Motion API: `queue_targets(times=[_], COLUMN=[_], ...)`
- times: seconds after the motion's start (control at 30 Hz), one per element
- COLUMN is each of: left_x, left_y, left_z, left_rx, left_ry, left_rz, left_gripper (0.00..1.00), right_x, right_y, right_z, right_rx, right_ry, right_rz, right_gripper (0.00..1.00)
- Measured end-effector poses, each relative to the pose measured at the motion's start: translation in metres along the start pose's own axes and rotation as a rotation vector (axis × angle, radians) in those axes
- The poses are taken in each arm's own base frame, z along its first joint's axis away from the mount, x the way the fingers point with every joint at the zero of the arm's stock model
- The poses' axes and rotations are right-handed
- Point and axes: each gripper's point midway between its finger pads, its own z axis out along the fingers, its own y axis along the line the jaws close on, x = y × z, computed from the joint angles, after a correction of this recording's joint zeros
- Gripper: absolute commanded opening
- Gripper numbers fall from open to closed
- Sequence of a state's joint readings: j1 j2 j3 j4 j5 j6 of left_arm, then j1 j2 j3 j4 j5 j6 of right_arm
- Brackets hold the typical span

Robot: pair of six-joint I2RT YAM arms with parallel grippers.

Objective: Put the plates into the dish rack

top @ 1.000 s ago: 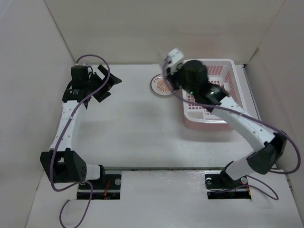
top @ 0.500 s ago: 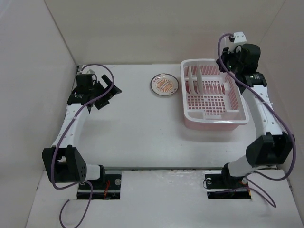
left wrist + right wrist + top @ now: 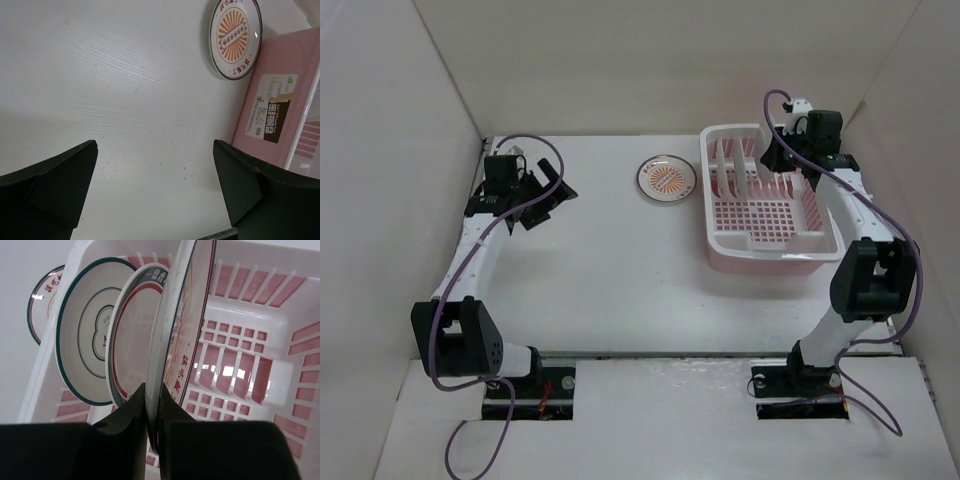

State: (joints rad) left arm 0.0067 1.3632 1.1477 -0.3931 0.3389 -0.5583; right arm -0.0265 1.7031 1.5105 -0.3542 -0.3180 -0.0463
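Note:
The pink dish rack stands at the right of the table. A green-rimmed plate and a dark-rimmed plate stand on edge between its dividers. My right gripper is shut on the rim of a third plate with orange rays and red characters. It holds that plate upright beside the other two, over the rack's far end. A sunburst plate lies flat on the table left of the rack, also in the left wrist view. My left gripper is open and empty over bare table.
White walls close in the table on the left, back and right. The rack's pink side wall with a sticker lies right of the flat plate. Purple cables loop off both arms.
My right arm swung from the rack's left side, near the flat plate, to its far right corner, then came down towards the dividers. My left arm came down a little.

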Motion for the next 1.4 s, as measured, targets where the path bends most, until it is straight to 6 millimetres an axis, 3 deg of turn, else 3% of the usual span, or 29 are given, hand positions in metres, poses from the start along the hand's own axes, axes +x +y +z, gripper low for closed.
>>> queue_targets(times=[0.73,0.77,0.8,0.87,0.93,1.2,1.23,1.27,1.33,1.4], left_x=[-0.003,-0.003,-0.003,-0.003,-0.003,-0.003,-0.003,-0.004,-0.006,-0.006], left_y=[0.000,0.000,0.000,0.000,0.000,0.000,-0.001,-0.002,-0.005,-0.007], left_z=[0.006,0.006,0.006,0.006,0.006,0.006,0.006,0.006,0.008,0.013], left_rx=[-0.005,-0.005,-0.005,-0.005,-0.005,-0.004,-0.001,0.005,0.024,0.049], left_ry=[0.009,0.009,0.009,0.009,0.009,0.008,0.006,0.005,-0.006,-0.011], left_rz=[0.002,0.002,0.002,0.002,0.002,0.002,0.003,0.004,0.007,0.005], left_gripper=[1.00,1.00,1.00,1.00,1.00,1.00,1.00,1.00,1.00,1.00], right_x=[0.045,0.047,0.048,0.050,0.049,0.043,0.041,0.038,0.027,0.010], right_y=[-0.012,-0.013,-0.013,-0.014,-0.014,-0.014,-0.014,-0.014,-0.015,-0.015], right_z=[0.029,0.030,0.031,0.032,0.032,0.032,0.030,0.027,0.017,0.002], right_rx=[0.029,0.031,0.032,0.037,0.037,0.040,0.044,0.052,0.075,0.101], right_ry=[0.097,0.102,0.106,0.111,0.108,0.093,0.088,0.080,0.055,0.008], right_rz=[0.070,0.072,0.073,0.078,0.081,0.087,0.091,0.094,0.095,0.085], right_gripper=[0.03,0.08,0.22,0.25,0.38,0.67,0.73,0.87,1.00,1.00])
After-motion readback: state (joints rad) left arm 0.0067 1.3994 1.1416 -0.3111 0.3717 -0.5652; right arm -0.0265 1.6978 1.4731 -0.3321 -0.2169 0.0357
